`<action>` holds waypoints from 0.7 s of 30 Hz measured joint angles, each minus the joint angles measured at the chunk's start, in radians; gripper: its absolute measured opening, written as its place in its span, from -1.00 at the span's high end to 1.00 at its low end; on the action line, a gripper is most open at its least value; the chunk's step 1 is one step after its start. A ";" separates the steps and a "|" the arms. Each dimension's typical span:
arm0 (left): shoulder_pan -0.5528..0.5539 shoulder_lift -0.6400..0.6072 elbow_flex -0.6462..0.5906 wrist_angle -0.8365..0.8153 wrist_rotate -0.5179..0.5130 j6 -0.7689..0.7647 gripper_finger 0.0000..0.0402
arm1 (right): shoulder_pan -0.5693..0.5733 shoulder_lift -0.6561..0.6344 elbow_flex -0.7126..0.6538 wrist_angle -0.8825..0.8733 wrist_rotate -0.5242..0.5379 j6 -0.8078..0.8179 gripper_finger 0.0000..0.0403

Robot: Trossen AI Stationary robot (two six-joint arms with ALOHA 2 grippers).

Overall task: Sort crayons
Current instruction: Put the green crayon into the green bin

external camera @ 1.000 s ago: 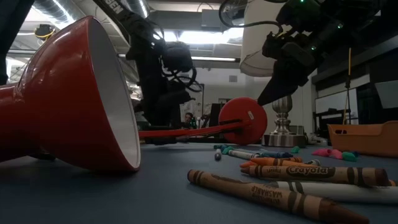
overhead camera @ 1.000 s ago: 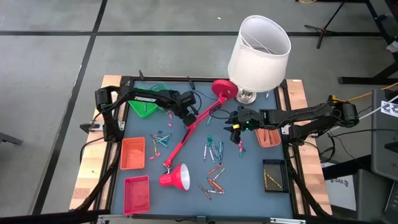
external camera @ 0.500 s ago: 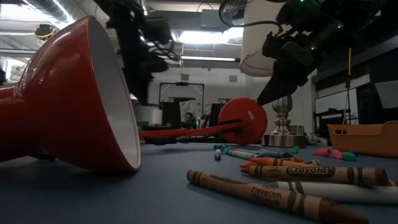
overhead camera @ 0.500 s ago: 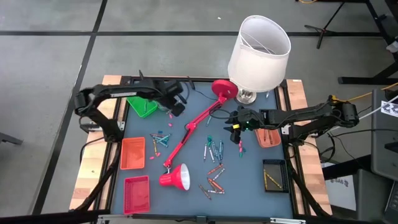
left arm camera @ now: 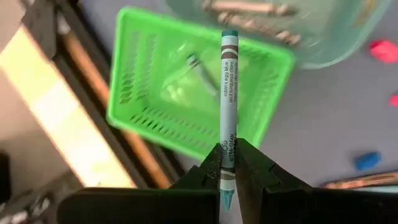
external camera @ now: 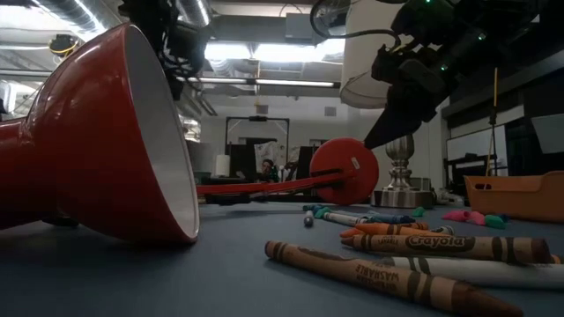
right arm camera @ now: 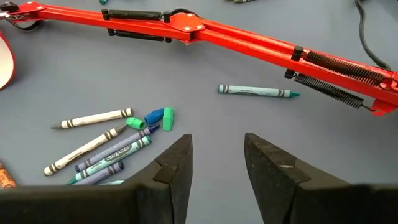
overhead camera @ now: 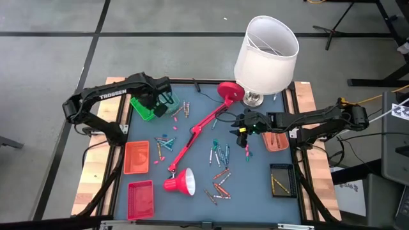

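Blue table surface (overhead camera: 192, 191): crayons (overhead camera: 220, 185) lie scattered near the front edge beside the toppled red lamp (overhead camera: 192, 137); red bins (overhead camera: 140, 198) at front left; dark bin (overhead camera: 281, 179) at right holds crayons; right gripper (right arm camera: 214, 158) hovers above loose crayons, fingers spread, empty; left gripper (left arm camera: 229, 163) pinches a teal crayon (left arm camera: 229, 106) over the green basket (left arm camera: 186, 99) at rear left; white-shaded lamp (overhead camera: 265, 54) behind.
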 joint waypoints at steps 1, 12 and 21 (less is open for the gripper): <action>0.007 0.000 0.000 -0.012 0.000 -0.004 0.94 | 0.000 0.000 0.000 0.000 0.000 0.000 0.29; 0.069 0.000 0.000 -0.051 0.000 -0.075 0.94 | 0.000 0.000 0.000 0.000 0.000 0.000 0.29; 0.102 0.000 0.000 -0.050 -0.001 -0.055 0.84 | 0.000 0.000 0.000 0.000 0.000 0.000 0.29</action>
